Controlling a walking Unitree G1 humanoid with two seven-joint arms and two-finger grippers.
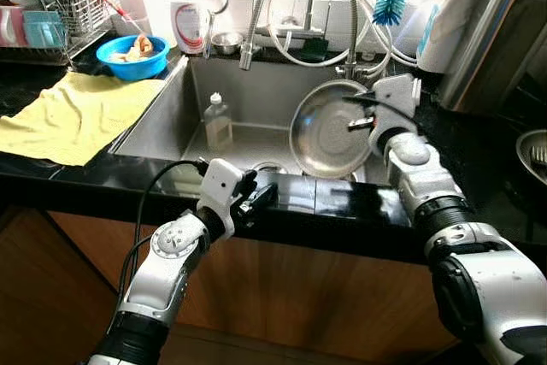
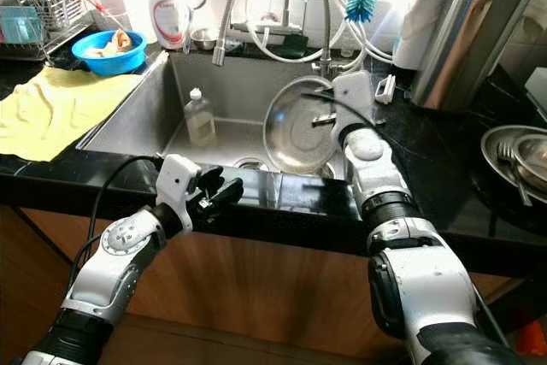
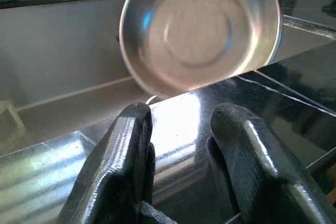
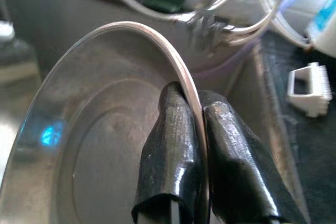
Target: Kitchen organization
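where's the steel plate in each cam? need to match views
Left eye: steel plate right of centre, tilted up over the sink, right gripper on its rim.
Right eye: plate at centre, same pose.
Left wrist: plate top centre, beyond the counter edge, past the left gripper.
Right wrist: plate across the left, rim pinched between the fingers.
Shared landmark: green sponge behind the sink.

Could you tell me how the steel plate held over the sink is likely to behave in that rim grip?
The steel plate is probably rigid and light: thin metal, holding its shape while tilted on edge. The right gripper pinches only its thin rim, so it may pivot or slip, as the polished surface looks smooth. If dropped into the sink, it would likely clatter rather than break.
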